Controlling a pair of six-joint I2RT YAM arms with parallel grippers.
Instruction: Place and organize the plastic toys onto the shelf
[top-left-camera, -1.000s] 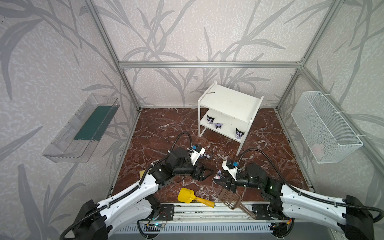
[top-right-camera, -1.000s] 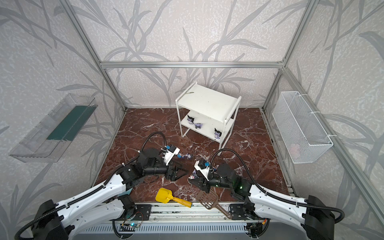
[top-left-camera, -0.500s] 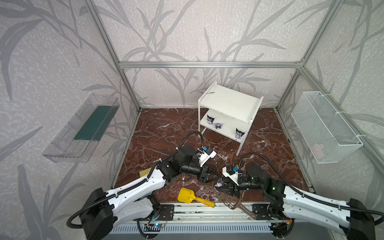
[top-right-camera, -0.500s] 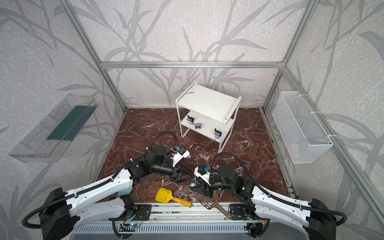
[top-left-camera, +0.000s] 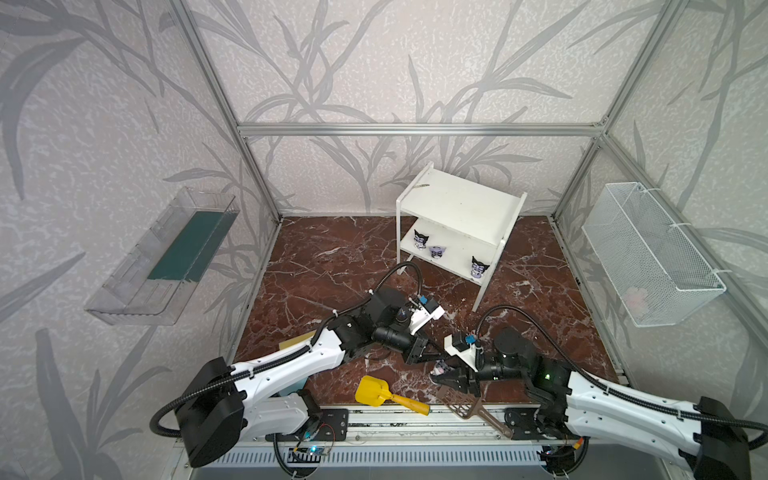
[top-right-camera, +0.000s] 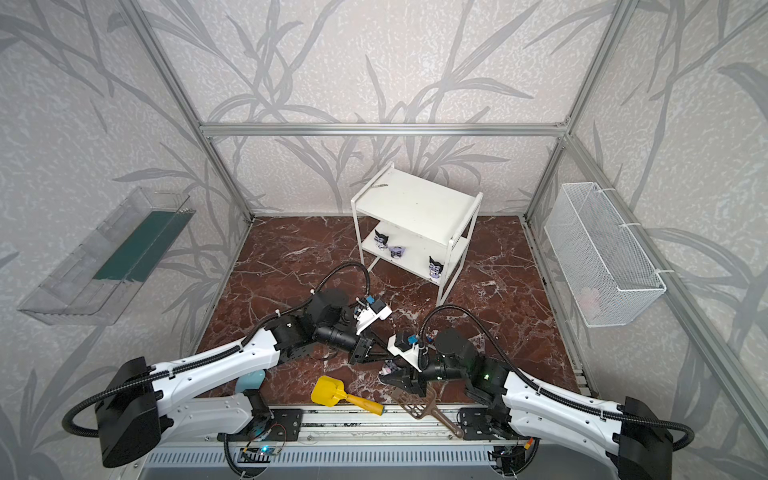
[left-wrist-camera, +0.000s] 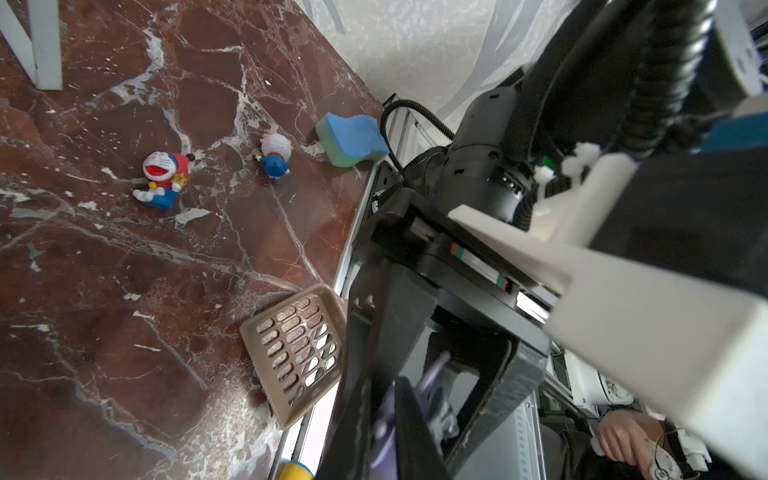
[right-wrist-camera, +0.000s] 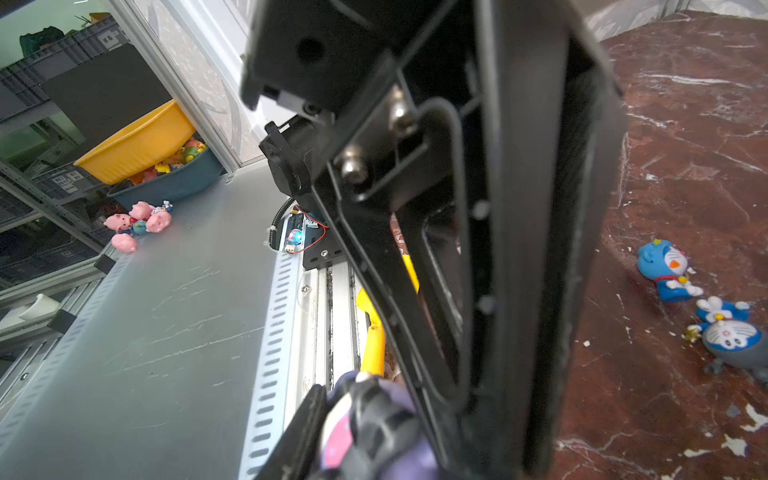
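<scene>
Back centre of tabletop (top-left-camera: 332, 266): shelf (top-left-camera: 457, 203), three toys (top-left-camera: 435, 251) on lower tier. Front edge: solid scoop (top-left-camera: 372, 390) left of slotted scoop (top-left-camera: 461, 401); just behind latter, fourth toy (top-left-camera: 439, 366) in right hand (top-left-camera: 444, 374). Left wall: tray (top-left-camera: 166, 257). Right wall: basket (top-left-camera: 648, 253).

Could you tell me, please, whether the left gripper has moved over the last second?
Yes: the left gripper has shifted right, closer to the brown scoop.
</scene>
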